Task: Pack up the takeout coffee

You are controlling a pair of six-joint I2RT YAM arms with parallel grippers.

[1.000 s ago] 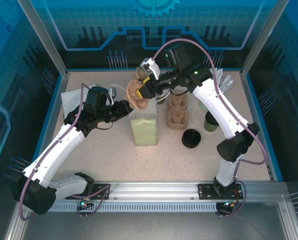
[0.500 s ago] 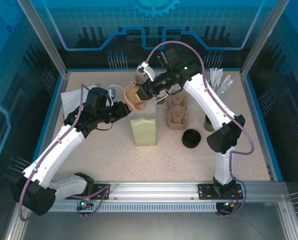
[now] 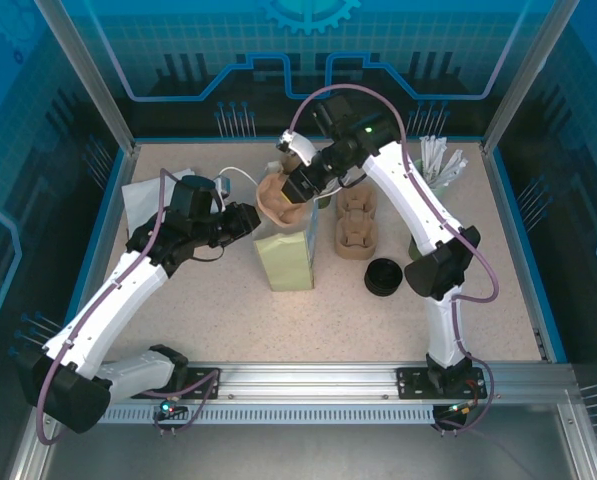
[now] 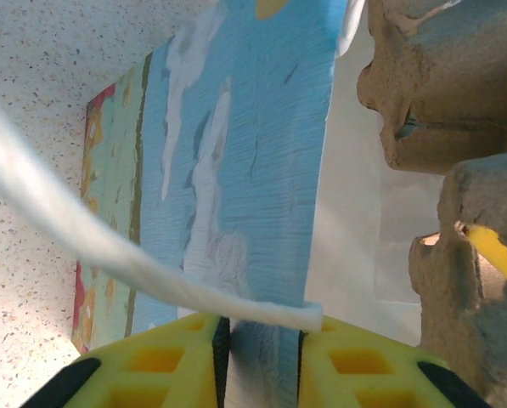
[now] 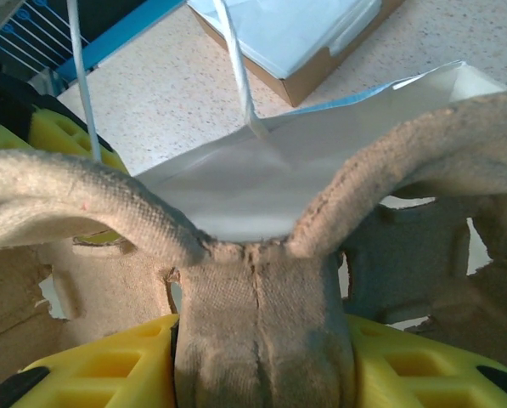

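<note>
Your left gripper, jaws part open, is empty beside the left side of the mid-table paper bag, and your right gripper, clamping the cup carrier by its centre ridge at the bag's 12 o'clock end, can lower it in.

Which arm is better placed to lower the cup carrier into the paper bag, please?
The right: the right gripper grips the cup carrier over the paper bag, beside which the left gripper is part open and empty.
</note>
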